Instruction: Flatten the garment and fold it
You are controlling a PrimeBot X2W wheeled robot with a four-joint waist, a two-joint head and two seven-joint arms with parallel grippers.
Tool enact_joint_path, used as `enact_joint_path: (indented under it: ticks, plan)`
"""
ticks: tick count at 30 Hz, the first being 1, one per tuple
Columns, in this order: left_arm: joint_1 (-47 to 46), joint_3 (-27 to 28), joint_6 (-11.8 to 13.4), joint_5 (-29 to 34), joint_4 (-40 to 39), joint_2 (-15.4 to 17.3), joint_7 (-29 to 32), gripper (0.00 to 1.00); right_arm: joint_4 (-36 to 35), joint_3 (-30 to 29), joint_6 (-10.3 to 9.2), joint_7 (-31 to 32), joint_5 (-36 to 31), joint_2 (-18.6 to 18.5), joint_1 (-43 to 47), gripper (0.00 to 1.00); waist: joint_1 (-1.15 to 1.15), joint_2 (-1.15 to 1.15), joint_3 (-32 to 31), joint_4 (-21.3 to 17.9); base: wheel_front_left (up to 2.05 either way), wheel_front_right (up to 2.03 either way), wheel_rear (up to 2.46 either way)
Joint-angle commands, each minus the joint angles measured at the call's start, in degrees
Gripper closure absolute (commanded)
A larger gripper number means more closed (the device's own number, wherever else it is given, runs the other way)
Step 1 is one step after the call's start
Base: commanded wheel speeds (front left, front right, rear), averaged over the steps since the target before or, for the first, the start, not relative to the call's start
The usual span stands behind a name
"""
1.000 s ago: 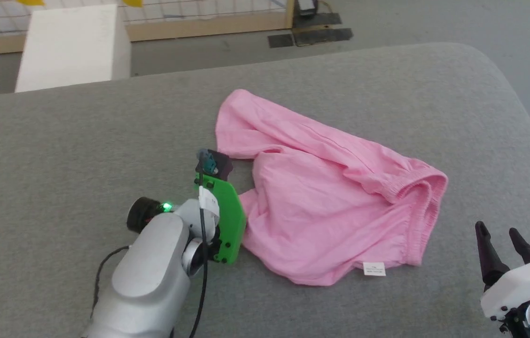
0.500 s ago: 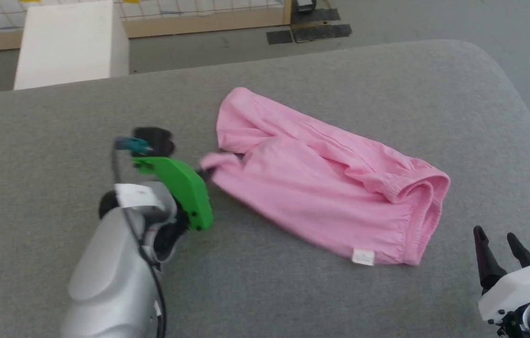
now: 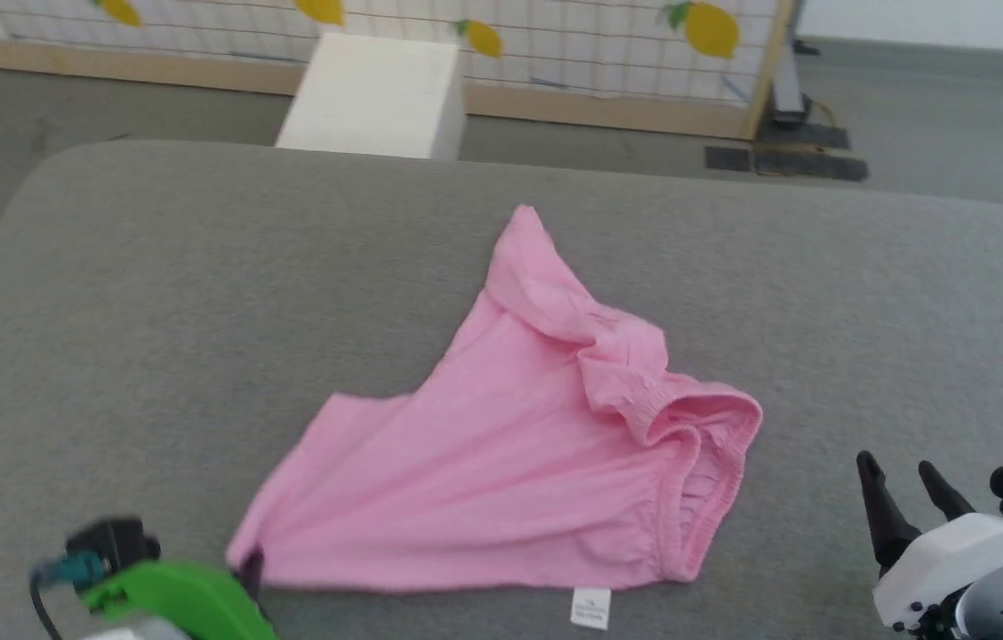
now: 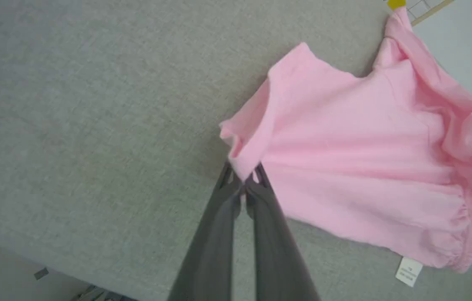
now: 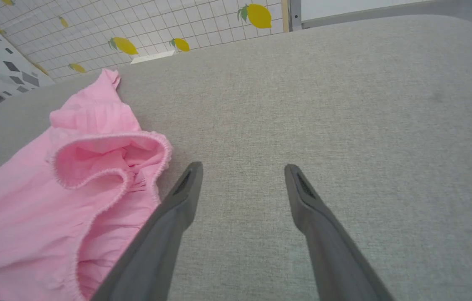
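The garment (image 3: 510, 480) lies on the grey surface (image 3: 199, 267), one leg corner pinched in the left gripper (image 3: 250, 567).
Head view: the pink shorts lie spread across the middle of the surface, with the gathered waistband (image 3: 706, 462) toward the robot's right and a small white label (image 3: 590, 609) at the near edge. The left gripper's dark fingers are closed on the near-left corner of the cloth. The right gripper (image 3: 897, 467) stands apart from the garment at lower right, fingers spread and holding nothing. A white box (image 3: 377, 93) stands on the floor beyond. Left wrist view: the two fingers meet tightly on a folded bit of leg hem, and the cloth fans away from them toward the label. Right wrist view: the fingers stand wide over bare grey fabric. The one on that view's left is just beside the open waistband; whether it touches cannot be told.
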Motion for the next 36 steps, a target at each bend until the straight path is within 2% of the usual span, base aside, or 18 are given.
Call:
enact_joint_path:
  ticks: [1, 4, 7, 8, 9, 12, 14, 19, 22, 25, 30, 36]
  plan:
    - [3.08, -0.18, 0.78, -0.22, -0.64, -0.28, 1.05, 1.00, 0.18, 0.39, -0.08, -0.02, -0.02, 0.00, -0.45, 0.00, 0.00, 0.43, -2.79, 6.14, 0.00, 0.00, 0.00]
    - [8.52, -1.23, 1.58, -1.74, -1.23, -1.38, 3.77, 1.00, 0.44, 1.16, -0.08, -0.04, 0.09, 0.00, -0.89, 0.00, 0.00, 0.43, -2.84, 7.10, 0.00, 0.00, 0.00]
    - [11.07, -1.48, 1.22, -4.72, -2.09, -3.06, 5.02, 1.00, 0.81, 1.82, -0.08, -0.03, 0.13, 0.00, -1.16, 0.00, 0.00, 0.43, -2.80, 7.44, 0.00, 0.00, 0.00]
    - [11.03, -1.45, 0.96, -5.60, -2.54, -3.52, 4.98, 0.62, 0.92, 1.93, -0.08, -0.04, 0.09, 0.00, -1.20, 0.00, 0.00, 0.43, -2.83, 7.48, 0.00, 0.00, 0.00]
    - [10.55, -1.19, 0.70, -6.17, -3.36, -3.87, 4.40, 0.00, 1.03, 2.09, -0.08, -0.04, 0.05, 0.00, -1.25, 0.00, 0.00, 0.43, -2.81, 7.44, 0.00, 0.00, 0.00]
    - [7.16, -0.12, -1.26, -6.02, -5.33, -3.56, 1.16, 0.00, 0.95, 2.77, -0.08, 0.02, -0.31, 0.00, -1.48, 0.00, 0.00, 0.43, -2.62, 7.06, 0.00, 0.00, 0.00]
    - [3.77, 0.93, -3.36, -4.62, -5.93, -2.75, -3.08, 0.00, 0.48, 3.45, -0.08, 0.15, -0.68, 0.00, -1.66, 0.00, 0.00, 0.43, -2.40, 6.67, 0.00, 0.00, 0.00]
    - [-3.99, 0.99, -9.91, 5.04, -3.96, 0.48, -19.76, 0.00, -2.07, 8.75, -0.08, 3.31, -1.45, 0.00, -1.99, 0.00, 0.00, 0.43, -1.71, 5.15, 0.00, 0.00, 0.00]
    - [-6.09, -0.02, -12.10, 10.35, -1.16, 1.06, -29.62, 0.00, -4.10, 13.85, -0.08, 7.19, -1.36, 0.00, -2.12, 0.00, 0.00, 0.43, -1.09, 4.32, 0.00, 0.00, 0.00]
    - [-6.63, -0.88, -12.71, 13.64, 1.59, 0.51, -36.86, 0.00, -5.42, 18.45, -0.08, 11.23, -1.36, 0.00, -2.74, 0.00, 0.00, 0.43, -0.40, 3.79, 0.00, 0.00, 0.00]
    - [-7.00, -1.58, -13.11, 15.57, 4.52, -0.91, -39.97, 0.00, -4.09, 22.14, -0.08, 13.78, -2.01, 0.00, -5.51, 0.00, 0.00, 0.43, 1.04, 4.46, 0.00, 0.00, 0.00]
    - [-7.54, -0.26, -13.41, 14.99, 6.34, -2.40, -40.70, 0.00, 2.31, 24.88, -0.08, 11.81, -2.34, 0.00, -10.90, 0.00, 0.00, 0.43, 3.10, 6.36, 0.00, 0.00, 0.00]
